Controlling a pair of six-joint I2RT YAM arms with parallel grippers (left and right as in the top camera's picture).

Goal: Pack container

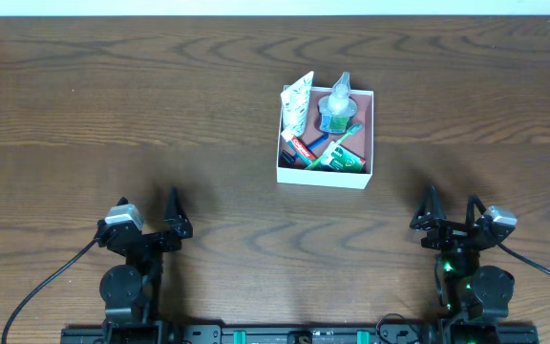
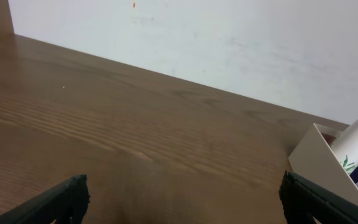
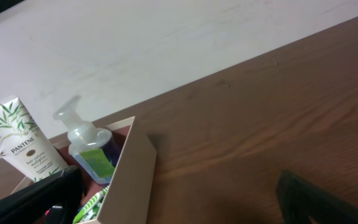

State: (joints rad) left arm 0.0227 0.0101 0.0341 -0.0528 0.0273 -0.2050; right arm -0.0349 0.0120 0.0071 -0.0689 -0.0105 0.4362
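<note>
The container (image 1: 323, 175), a square white box with a pink inside, sits on the table right of centre. It holds a white tube (image 1: 296, 99), a clear pump bottle (image 1: 336, 107) with a green label, a red-and-white toothpaste tube (image 1: 299, 146) and a green-and-white toothbrush (image 1: 337, 154). My left gripper (image 1: 157, 218) is open and empty at the near left, far from the box. My right gripper (image 1: 452, 218) is open and empty at the near right. The left wrist view shows the box corner (image 2: 316, 152). The right wrist view shows its wall (image 3: 129, 180), tube (image 3: 17, 140) and bottle (image 3: 91, 149).
The brown wooden table (image 1: 141, 115) stretches around the box. A pale wall (image 2: 229, 43) rises behind the table's far edge. Cables trail from the cameras on both grippers.
</note>
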